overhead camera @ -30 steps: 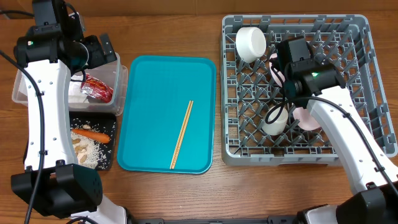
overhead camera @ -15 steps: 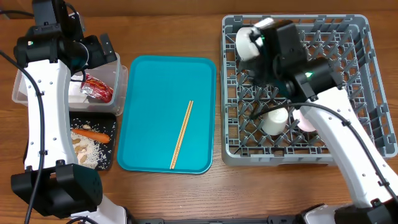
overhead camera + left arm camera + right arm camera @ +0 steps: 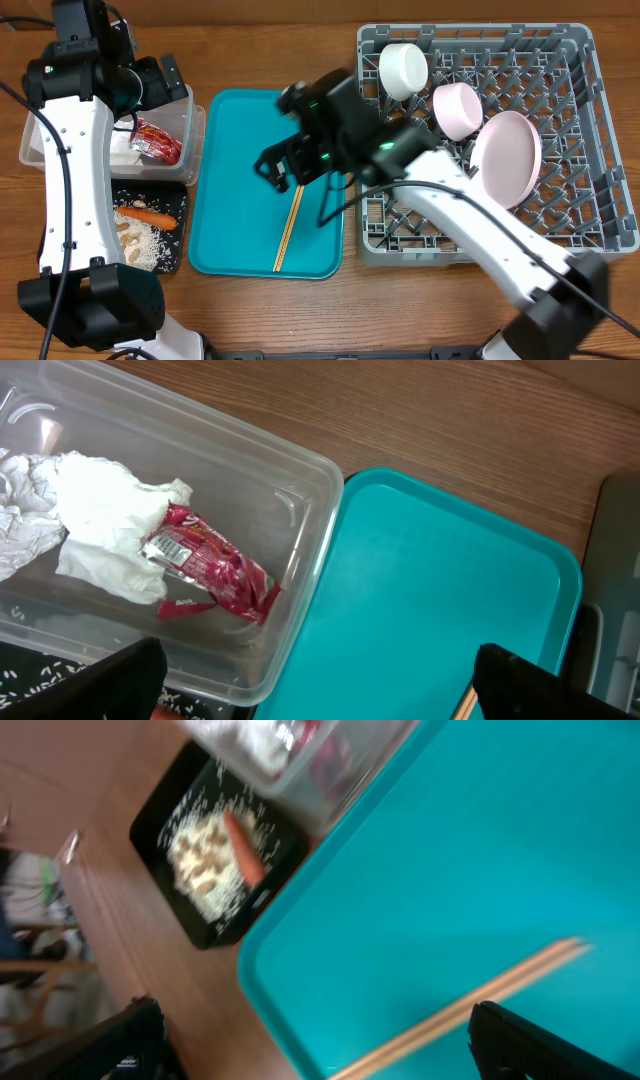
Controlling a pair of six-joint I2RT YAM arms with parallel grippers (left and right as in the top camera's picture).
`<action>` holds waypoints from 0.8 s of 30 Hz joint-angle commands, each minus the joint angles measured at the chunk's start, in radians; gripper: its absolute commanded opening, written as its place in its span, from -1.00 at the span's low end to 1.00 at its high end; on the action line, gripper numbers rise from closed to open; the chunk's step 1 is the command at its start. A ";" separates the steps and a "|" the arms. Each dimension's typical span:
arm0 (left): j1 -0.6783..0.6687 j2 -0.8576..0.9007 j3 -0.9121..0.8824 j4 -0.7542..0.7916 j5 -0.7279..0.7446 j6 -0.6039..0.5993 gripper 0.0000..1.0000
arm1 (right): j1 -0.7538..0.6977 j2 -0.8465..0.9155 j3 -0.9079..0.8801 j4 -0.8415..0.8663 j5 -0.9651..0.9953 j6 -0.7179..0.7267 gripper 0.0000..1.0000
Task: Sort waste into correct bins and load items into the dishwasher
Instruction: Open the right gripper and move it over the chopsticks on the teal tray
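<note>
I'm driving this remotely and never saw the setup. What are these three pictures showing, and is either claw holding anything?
Two robot arms work at a table. One picture looks straight down; the other two come from a camera on each wrist, dark fingers at the bottom corners. The left gripper hovers open and empty over the clear tub with a napkin and red wrapper. The right gripper, open and empty, hovers above the chopsticks on the teal tray. The black tray holds carrot and rice; the dish rack holds a cup and pink dishes.
</note>
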 commanded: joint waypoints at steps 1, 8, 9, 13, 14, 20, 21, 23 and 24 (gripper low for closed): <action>-0.002 -0.021 0.019 0.003 -0.007 -0.007 1.00 | 0.050 0.062 -0.012 0.016 -0.027 0.210 1.00; -0.002 -0.021 0.019 0.003 -0.007 -0.007 1.00 | 0.093 0.159 -0.012 0.036 0.119 0.347 -0.03; -0.002 -0.021 0.019 0.003 -0.007 -0.007 1.00 | 0.097 0.171 -0.012 0.037 0.156 0.388 -0.06; -0.002 -0.021 0.019 0.003 -0.007 -0.007 1.00 | 0.114 0.210 -0.012 0.026 0.340 0.542 -0.25; -0.002 -0.021 0.019 0.003 -0.007 -0.007 1.00 | 0.120 0.220 -0.012 0.019 0.388 0.579 -0.29; -0.002 -0.021 0.019 0.003 -0.007 -0.007 1.00 | 0.143 0.282 -0.028 0.003 0.532 0.708 -0.28; -0.002 -0.021 0.019 0.003 -0.007 -0.007 1.00 | 0.144 0.291 -0.028 0.005 0.542 0.707 -0.28; -0.002 -0.021 0.019 0.003 -0.007 -0.007 1.00 | 0.144 0.316 -0.028 0.009 0.557 0.708 -0.28; -0.002 -0.021 0.019 0.003 -0.007 -0.007 0.99 | 0.144 0.329 -0.028 0.009 0.562 0.708 -0.27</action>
